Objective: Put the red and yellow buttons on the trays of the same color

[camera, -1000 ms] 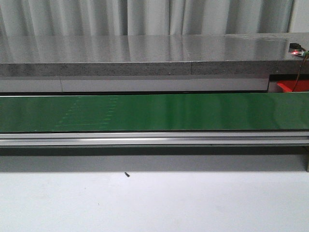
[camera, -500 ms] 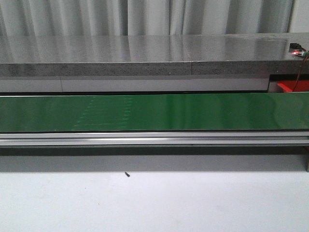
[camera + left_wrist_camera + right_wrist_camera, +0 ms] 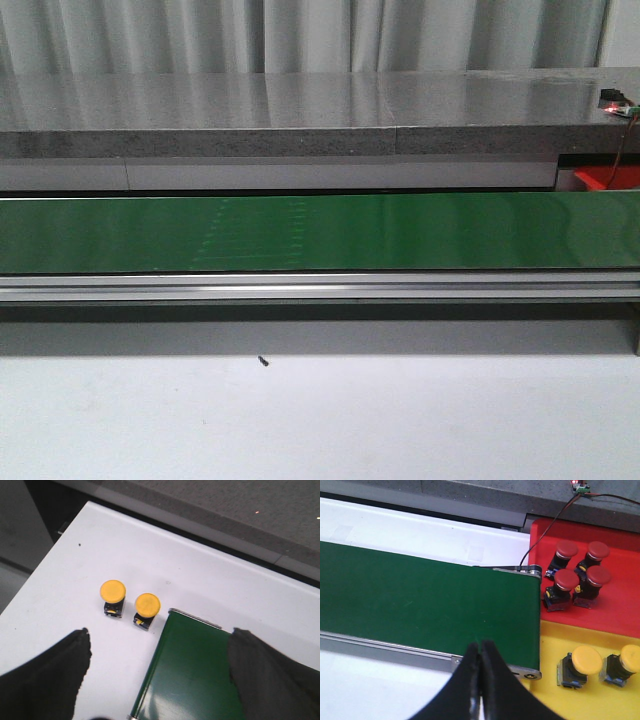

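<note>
In the left wrist view two yellow buttons (image 3: 112, 596) (image 3: 146, 608) stand on the white table beside the end of the green belt (image 3: 195, 675). My left gripper (image 3: 157, 667) is open and empty above them. In the right wrist view a red tray (image 3: 620, 617) holds several red buttons (image 3: 563, 586), and a yellow tray (image 3: 555, 700) holds two yellow buttons (image 3: 584, 664). My right gripper (image 3: 480, 645) is shut and empty over the belt's (image 3: 420, 595) near edge, left of the trays. The front view shows the belt (image 3: 320, 232) bare and neither gripper.
A grey stone counter (image 3: 300, 115) runs behind the belt. A red tray corner (image 3: 608, 178) and a small lit board (image 3: 614, 104) with a cable sit at the far right. A small dark speck (image 3: 263, 360) lies on the white table.
A faint pattern on the belt has shifted to the right, so the belt is running. My left gripper has opened and moved sideways.
</note>
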You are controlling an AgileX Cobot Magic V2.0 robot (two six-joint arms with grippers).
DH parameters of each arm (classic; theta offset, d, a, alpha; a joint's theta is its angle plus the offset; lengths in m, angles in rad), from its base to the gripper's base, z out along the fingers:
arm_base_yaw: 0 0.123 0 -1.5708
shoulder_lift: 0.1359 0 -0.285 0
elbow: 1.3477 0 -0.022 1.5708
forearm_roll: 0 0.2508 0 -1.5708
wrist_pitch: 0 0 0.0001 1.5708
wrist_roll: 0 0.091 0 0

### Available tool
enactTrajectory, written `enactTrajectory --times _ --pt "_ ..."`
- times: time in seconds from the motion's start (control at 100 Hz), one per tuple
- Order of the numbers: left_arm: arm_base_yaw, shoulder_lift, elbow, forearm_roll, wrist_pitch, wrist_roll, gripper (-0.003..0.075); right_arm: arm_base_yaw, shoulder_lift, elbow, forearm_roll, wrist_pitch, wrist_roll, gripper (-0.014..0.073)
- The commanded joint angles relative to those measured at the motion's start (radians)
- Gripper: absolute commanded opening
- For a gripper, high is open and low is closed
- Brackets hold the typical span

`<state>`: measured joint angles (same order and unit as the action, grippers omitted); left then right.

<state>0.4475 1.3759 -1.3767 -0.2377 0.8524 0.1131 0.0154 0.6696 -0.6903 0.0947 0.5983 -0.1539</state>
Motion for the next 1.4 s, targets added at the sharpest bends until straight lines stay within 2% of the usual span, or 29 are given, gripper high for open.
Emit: enactTrajectory --times 0.0,0.3,0.44,0.86,1.39 --pt "0.027 0.095 -0.116 -0.015 -0.018 -0.026 0.0554 -0.005 -0.006 -0.025 -0.006 -0.058 0.001 -0.0068" --pt "0.049 0.476 -0.439 -0.022 0.114 -0.065 0.0554 -0.005 -0.006 -0.025 -0.006 -0.035 0.001 -0.0068" --pt "0.049 0.591 -0.535 -0.024 0.152 -0.09 0.0554 -0.005 -0.006 -0.025 -0.006 -0.035 0.001 -0.0068" --pt "0.049 0.719 -0.54 -0.013 0.094 -0.122 0.0531 -0.005 -0.006 -0.025 -0.006 -0.042 0.001 -0.0068" --pt "0.049 0.775 -0.54 -0.011 0.046 -0.152 0.0526 -0.005 -0.004 -0.025 -0.006 -0.042 0.001 -0.0068"
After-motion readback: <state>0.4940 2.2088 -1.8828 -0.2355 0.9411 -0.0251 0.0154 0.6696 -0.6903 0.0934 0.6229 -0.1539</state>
